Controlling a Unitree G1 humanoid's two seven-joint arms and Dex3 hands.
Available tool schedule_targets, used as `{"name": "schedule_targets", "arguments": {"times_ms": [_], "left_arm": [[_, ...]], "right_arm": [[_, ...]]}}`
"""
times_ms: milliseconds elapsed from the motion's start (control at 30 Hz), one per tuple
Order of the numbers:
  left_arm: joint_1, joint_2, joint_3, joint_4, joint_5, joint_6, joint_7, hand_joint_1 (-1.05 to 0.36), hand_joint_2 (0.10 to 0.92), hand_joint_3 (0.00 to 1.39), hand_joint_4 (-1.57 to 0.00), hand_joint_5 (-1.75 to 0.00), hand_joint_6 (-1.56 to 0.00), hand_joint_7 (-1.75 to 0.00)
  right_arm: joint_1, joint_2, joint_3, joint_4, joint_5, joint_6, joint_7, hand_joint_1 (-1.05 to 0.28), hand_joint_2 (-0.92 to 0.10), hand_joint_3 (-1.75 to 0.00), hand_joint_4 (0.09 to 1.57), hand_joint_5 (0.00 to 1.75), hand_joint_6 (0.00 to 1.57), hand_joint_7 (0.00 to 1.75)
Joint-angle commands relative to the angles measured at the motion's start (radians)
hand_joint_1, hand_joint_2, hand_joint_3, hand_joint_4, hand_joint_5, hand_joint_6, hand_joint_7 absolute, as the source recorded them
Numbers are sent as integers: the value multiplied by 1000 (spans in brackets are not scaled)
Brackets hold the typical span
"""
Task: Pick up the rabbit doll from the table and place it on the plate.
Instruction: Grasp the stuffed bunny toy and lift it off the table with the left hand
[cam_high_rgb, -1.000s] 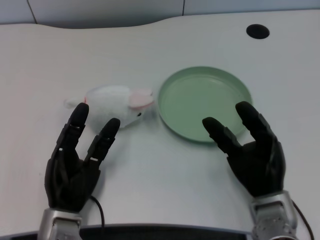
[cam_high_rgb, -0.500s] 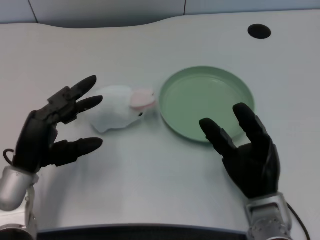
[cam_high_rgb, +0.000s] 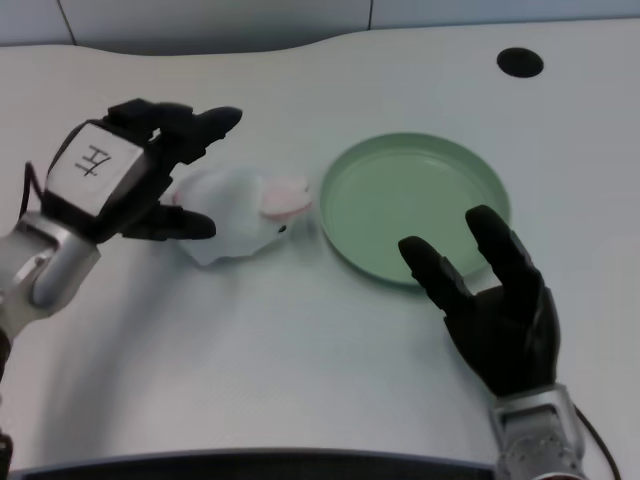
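Left hand: the black many-fingered left hand is hovering over the doll's left end, back plate facing the camera, fingers close together with the thumb apart and gripping nothing; whether its fingertips are touching the doll cannot be told.
Rabbit doll: the white plush rabbit doll with pink ears is lying on its side on the white table, just left of the plate and outside it.
Plate: the round pale-green plate is sitting at the table's centre-right.
Table hole: a dark round hole is showing near the far right edge.
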Motion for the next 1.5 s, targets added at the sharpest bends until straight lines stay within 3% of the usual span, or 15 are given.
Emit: {"name": "schedule_targets", "arguments": {"times_ms": [33, 133, 200, 300, 500, 700, 833, 933, 1067, 1233, 1333, 1400, 1467, 1500], "left_arm": [[-114, -35, -119, 118, 51, 131, 47, -852, 851, 15, -274, 0, -269, 0], [-158, -55, -182, 175, 34, 175, 60, -866, 866, 15, -226, 0, -246, 0], [-189, -86, -230, 217, 35, 217, 34, -895, 871, 12, -208, -1, -231, 0], [-219, -118, -280, 254, 20, 266, -46, -922, 893, 15, -123, 0, -149, 0], [-236, -172, -306, 289, -60, 306, -240, -974, 910, 7, -63, -6, -51, -1], [-237, -173, -325, 286, -105, 307, -280, -975, 903, 1, -74, -11, -45, 0], [-210, -221, -298, 308, -181, 322, -394, -957, 861, 0, -161, -53, -52, -3], [-206, -232, -295, 309, -216, 330, -435, -984, 864, 3, -164, -49, -75, -11], [-203, -245, -283, 311, -259, 340, -495, -891, 804, 0, -281, -94, -146, -29], [-203, -252, -277, 309, -291, 355, -535, -788, 758, 1, -366, -110, -215, -30], [-210, -259, -266, 309, -316, 380, -577, -531, 738, 1, -503, -121, -382, -41], [-207, -255, -265, 305, -320, 370, -548, -344, 751, 4, -660, -190, -598, -94], [-204, -253, -273, 302, -312, 369, -508, -259, 759, 3, -731, -233, -710, -105], [-203, -253, -280, 301, -305, 371, -482, -178, 795, 3, -693, -686, -860, -243]], "right_arm": [[13, 7, -1, -8, 4, 1, 0, -834, -921, -105, 954, 13, 941, 0], [19, 7, 5, -16, -2, -10, 1, -844, -921, -115, 952, 11, 938, 0], [33, 13, 4, -33, 2, -18, 7, -844, -921, -120, 960, 15, 942, 2], [50, 18, 4, -54, 10, -14, 19, -836, -921, -134, 965, 16, 941, 1], [86, 32, 7, -96, 13, -26, 24, -836, -921, -145, 967, 16, 939, 0], [97, 35, 14, -115, 15, -21, 18, -841, -921, -153, 970, 16, 940, 0], [145, 39, 16, -163, 29, -13, 23, -835, -921, -156, 960, 10, 926, 0], [158, 38, 26, -180, 35, -5, 23, -836, -921, -157, 959, 9, 922, 0], [173, 35, 41, -197, 43, -2, 24, -840, -921, -154, 964, 10, 923, 1], [182, 36, 49, -209, 54, 2, 21, -832, -921, -149, 966, 10, 923, 1], [189, 37, 54, -217, 53, -3, 16, -833, -921, -150, 969, 11, 923, 0], [195, 38, 58, -227, 52, 0, 7, -834, -921, -149, 968, 10, 928, 3], [199, 38, 60, -234, 55, 2, 1, -834, -921, -147, 968, 9, 931, 4], [199, 37, 60, -234, 57, 4, 2, -833, -921, -145, 969, 9, 931, 4]]}}
